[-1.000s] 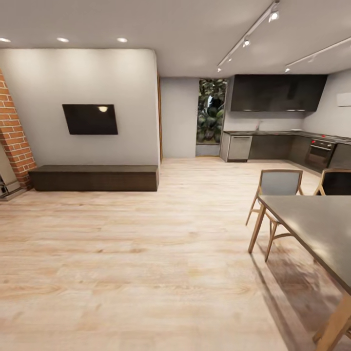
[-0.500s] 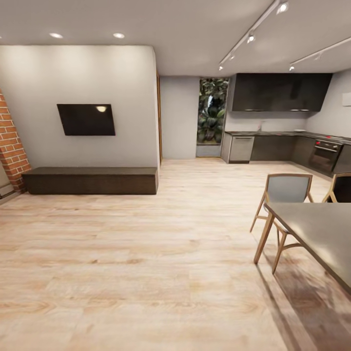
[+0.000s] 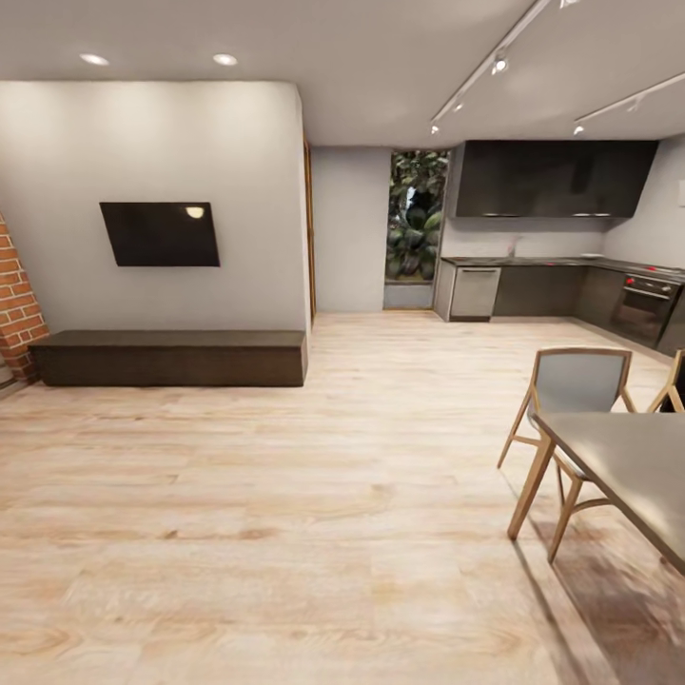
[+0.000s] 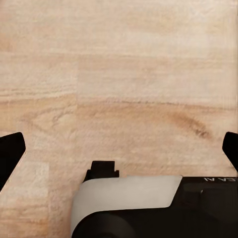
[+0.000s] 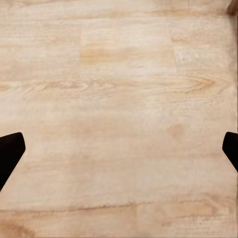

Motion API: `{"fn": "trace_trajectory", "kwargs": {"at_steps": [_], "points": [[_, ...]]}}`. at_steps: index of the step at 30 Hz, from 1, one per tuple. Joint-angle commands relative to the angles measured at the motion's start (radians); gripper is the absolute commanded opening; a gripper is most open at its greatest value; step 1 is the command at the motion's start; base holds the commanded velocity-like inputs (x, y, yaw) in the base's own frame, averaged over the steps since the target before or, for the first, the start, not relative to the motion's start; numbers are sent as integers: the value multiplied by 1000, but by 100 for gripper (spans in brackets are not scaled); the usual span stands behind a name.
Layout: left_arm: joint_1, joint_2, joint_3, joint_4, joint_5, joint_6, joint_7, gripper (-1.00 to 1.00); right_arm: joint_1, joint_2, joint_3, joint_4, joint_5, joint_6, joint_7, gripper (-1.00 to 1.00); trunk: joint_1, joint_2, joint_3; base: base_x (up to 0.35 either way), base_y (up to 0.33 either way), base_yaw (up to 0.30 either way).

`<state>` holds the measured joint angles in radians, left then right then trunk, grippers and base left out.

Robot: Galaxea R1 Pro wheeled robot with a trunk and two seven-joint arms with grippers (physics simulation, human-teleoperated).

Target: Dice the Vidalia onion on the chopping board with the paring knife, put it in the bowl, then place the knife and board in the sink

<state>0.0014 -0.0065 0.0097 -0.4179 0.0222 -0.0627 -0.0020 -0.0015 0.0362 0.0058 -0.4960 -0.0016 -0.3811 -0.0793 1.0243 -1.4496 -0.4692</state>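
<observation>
Item: glossy grey steel-look countertop (image 3: 561, 261) over dark cabinets, far end of room, right; the task's onion, board, knife and bowl too distant to make out. Between: pale wood plank floor (image 3: 285, 495), grey dining table (image 3: 628, 457), wooden chair (image 3: 576, 390). Left gripper (image 4: 119, 153) and right gripper (image 5: 119, 153): fingers spread wide, holding nothing, pointed at the floor, judged a carrying posture for transit.

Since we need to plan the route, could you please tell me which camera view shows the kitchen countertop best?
The head view: the countertop runs along the far wall at the right, over dark cabinets, beyond the dining table. It is too far to make out the sink. Both wrist views look down at the wooden floor and show nothing of the countertop.
</observation>
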Motion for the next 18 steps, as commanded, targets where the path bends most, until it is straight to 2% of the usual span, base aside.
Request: {"fn": "trace_trajectory", "kwargs": {"at_steps": [1, 18], "points": [[0, 0, 1, -2, 2, -2, 0, 100, 0, 0, 1, -3, 0, -2, -6, 100, 1, 0, -1, 346, 0, 0], [0, 4, 1, -8, 4, -5, -4, 100, 0, -1, 0, 12, -6, -2, -12, 100, 1, 0, -1, 346, 0, -10]]}}
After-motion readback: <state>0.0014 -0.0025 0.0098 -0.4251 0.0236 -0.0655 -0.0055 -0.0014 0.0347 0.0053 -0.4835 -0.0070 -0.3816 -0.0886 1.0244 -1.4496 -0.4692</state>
